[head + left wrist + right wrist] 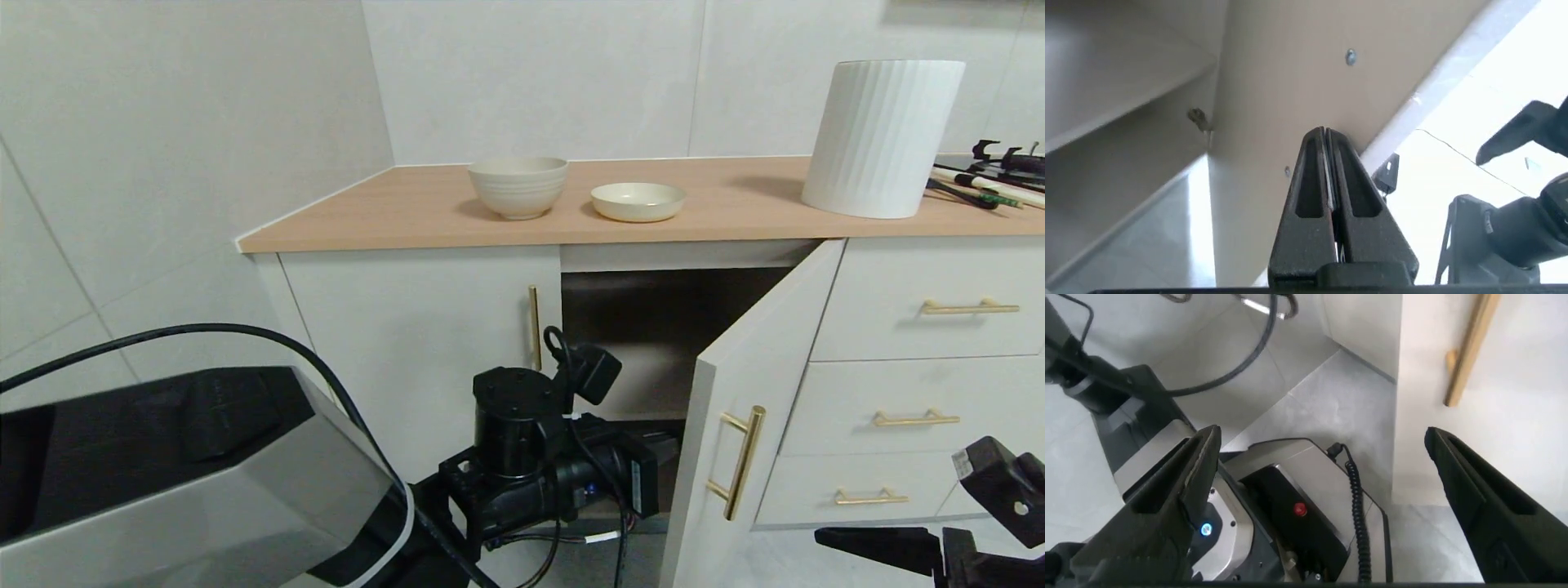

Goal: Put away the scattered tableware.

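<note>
Fingers on the left gripper are pinched together empty, low by the open cupboard door; right gripper is spread wide, empty too. Bowl and small dish sit up on the counter, so a rising arm could clip that door.

The head camera stands back and looks forward and slightly down at the counter and the cabinet's open door. The left wrist camera sits very close to a pale cabinet panel, looking along the closed fingers of the left gripper. The right wrist camera faces down at the floor between the wide-spread fingers of the right gripper. It shares the door and its gold handle with the head view.
</note>
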